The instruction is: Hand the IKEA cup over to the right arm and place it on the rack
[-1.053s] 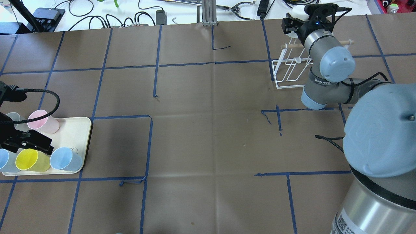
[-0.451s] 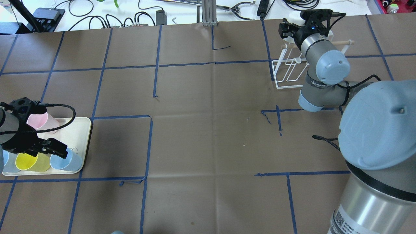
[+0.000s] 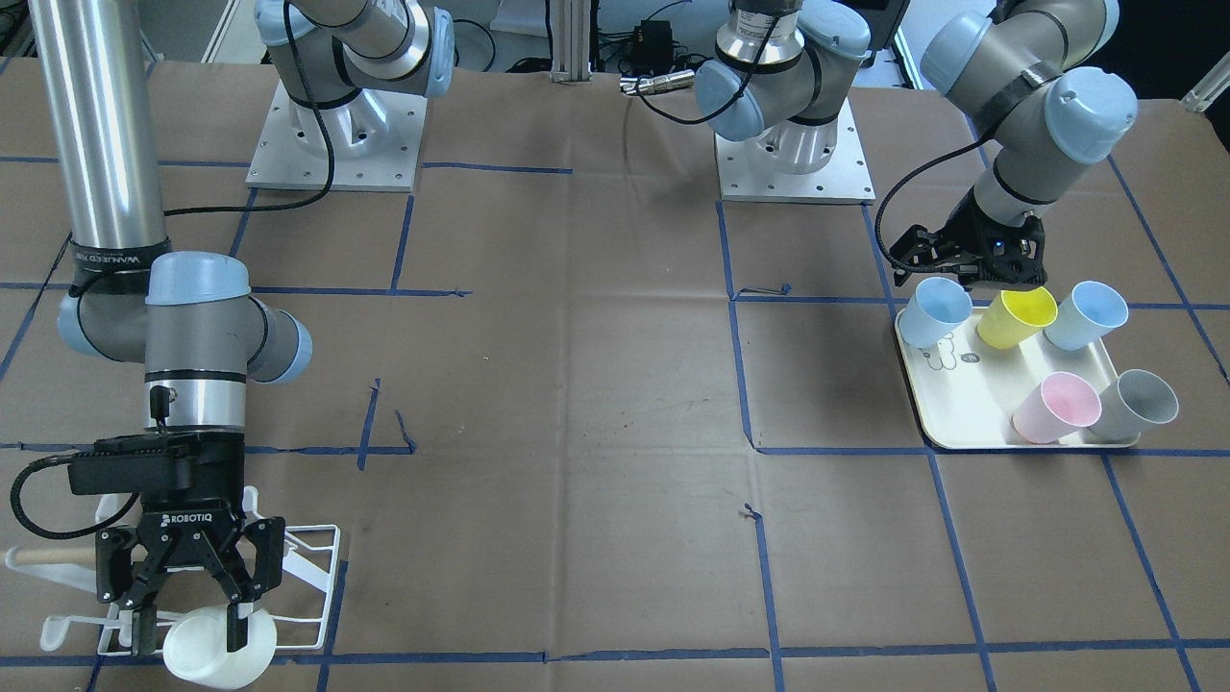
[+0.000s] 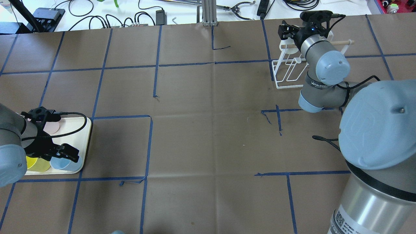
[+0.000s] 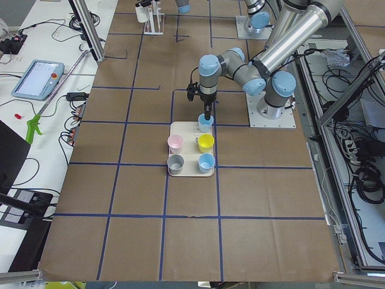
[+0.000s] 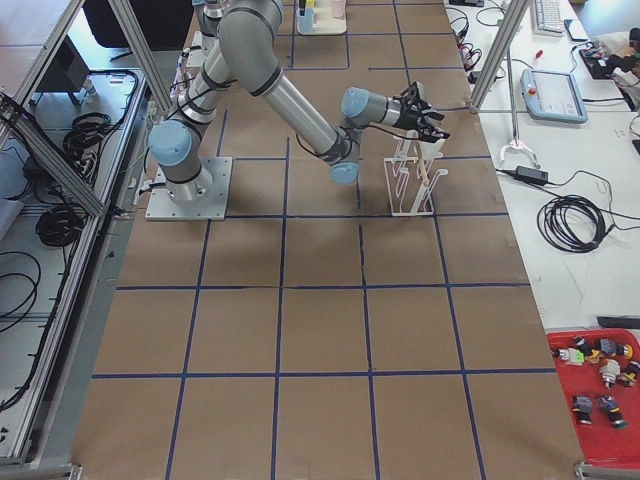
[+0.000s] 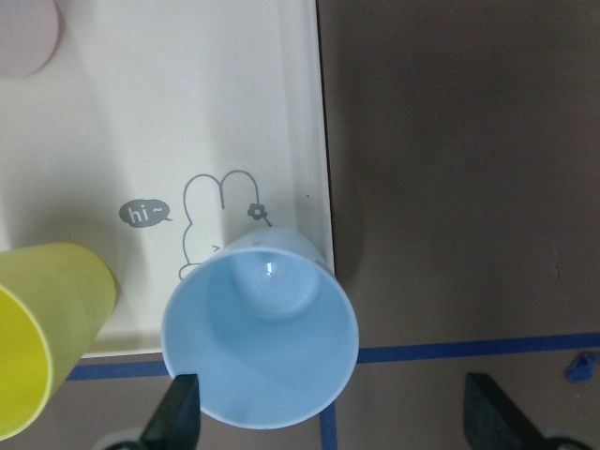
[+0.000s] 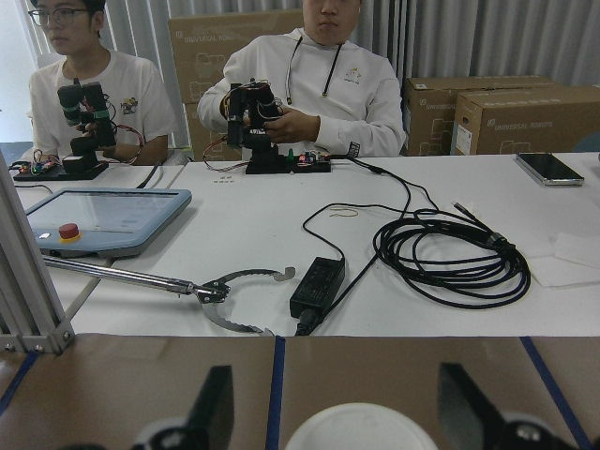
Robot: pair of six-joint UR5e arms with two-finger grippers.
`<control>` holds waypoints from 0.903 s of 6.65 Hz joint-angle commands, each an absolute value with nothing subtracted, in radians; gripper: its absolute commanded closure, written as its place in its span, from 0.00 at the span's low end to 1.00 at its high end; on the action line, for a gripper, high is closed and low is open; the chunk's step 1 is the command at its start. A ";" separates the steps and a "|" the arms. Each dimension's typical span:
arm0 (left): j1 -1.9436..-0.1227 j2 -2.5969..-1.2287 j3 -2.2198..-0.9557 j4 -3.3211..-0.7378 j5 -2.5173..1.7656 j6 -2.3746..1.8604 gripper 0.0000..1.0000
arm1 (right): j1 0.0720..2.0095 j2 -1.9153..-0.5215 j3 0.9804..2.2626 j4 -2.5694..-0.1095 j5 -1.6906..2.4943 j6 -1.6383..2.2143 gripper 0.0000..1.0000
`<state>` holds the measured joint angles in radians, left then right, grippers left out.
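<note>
One white plastic cup (image 3: 207, 658) rests at the white wire rack (image 4: 277, 87), far right, with the right gripper (image 3: 189, 630) spread loose around it, so that one looks nearly done. Five more wait on the cream tray (image 7: 141, 112), left, where the left gripper (image 7: 333, 414) gapes over a light blue cup (image 7: 261, 342).

I see the white cup (image 3: 204, 659) tipped on its side at the far end of the rack (image 4: 291, 66), its base apparently turned toward the operators' edge of the table; I can't tell whether it sits on a prong. The rack is small, white wire with upturned prongs and a light wooden dowel (image 4: 343, 42) across it. The right arm (image 4: 328, 65) reaches over it, with the fingers of the right gripper (image 3: 190, 632) spread on either side of the cup.
</note>
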<state>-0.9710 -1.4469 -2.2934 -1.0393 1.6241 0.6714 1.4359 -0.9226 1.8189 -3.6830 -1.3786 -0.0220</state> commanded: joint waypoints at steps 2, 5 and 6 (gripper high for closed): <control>-0.971 -1.503 -2.327 -0.962 1.626 0.670 0.01 | 1.437 -0.942 1.818 -3.682 -1.370 -0.018 0.00; -0.971 -1.516 -2.318 -0.959 1.634 0.672 0.66 | 1.498 -1.087 1.841 -3.677 -1.365 0.075 0.00; -0.971 -1.514 -2.313 -0.957 1.634 0.676 0.91 | 1.520 -1.139 1.856 -3.677 -1.364 0.131 0.00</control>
<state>-0.9710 -1.5135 -2.3183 -0.9577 1.6324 0.6730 1.4936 -1.0793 1.8399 -3.6772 -1.3654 0.0673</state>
